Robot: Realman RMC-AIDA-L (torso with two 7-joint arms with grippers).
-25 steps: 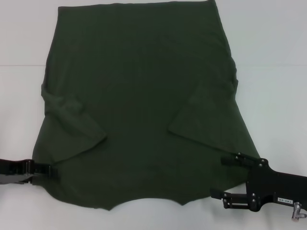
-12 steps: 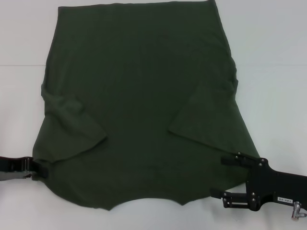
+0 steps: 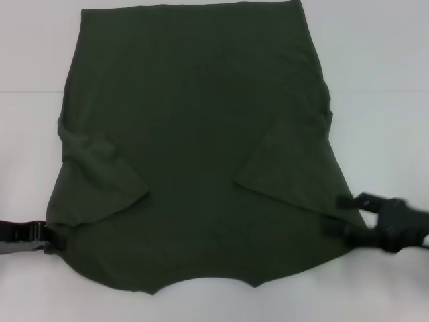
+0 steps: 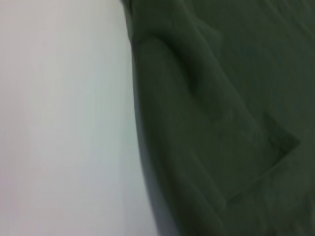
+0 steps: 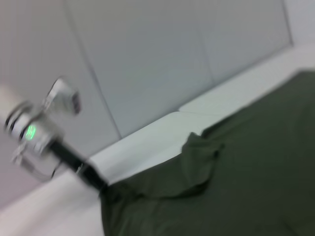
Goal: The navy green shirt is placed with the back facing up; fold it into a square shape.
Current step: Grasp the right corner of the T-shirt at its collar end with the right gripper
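Shirt: the navy green shirt lies spread flat on the white table, plain side up, no lettering showing.
Shirt sleeves: both short sleeves are folded inward onto the body of the shirt, one on its left part, one on its right part.
Shirt near edge: the edge closest to the robot curves and has a small notch near its middle.
Shirt in left wrist view: the cloth fills one side, with a folded flap on it; bare table fills the other side.
Shirt in right wrist view: the cloth runs across the table with a small bunched fold rising from it.
Left gripper: the left gripper sits at the shirt's near left corner, its tip touching the cloth edge. Its fingers are nearly shut; whether they have the cloth cannot be told.
Left gripper from the right wrist view: the left gripper meets the shirt's corner, its arm reaching in from off the table.
Right gripper: the right gripper is at the shirt's near right edge, blurred; two dark fingers stand apart, one above the other, with the cloth edge between or just beside them. It is not holding the cloth.
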